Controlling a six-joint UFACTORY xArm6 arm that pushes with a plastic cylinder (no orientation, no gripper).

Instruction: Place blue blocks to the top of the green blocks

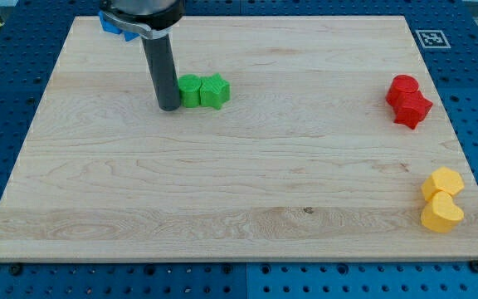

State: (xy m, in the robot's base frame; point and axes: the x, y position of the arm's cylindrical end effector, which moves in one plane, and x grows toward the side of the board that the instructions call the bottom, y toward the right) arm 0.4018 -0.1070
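Observation:
Two green blocks sit side by side in the upper left part of the board: a green cylinder [189, 90] and a green star-shaped block [215, 90]. My tip [169, 107] stands on the board right at the left side of the green cylinder, touching or almost touching it. The blue blocks [114, 26] lie at the view's top left near the board's top edge, mostly hidden behind the arm's dark head; their shapes cannot be made out. They are up and to the left of the green blocks.
Two red blocks [407, 100] sit together at the right edge. Two yellow blocks [442, 198] sit at the lower right. The wooden board [239, 183] rests on a blue perforated table. A marker tag [429, 37] is at the top right corner.

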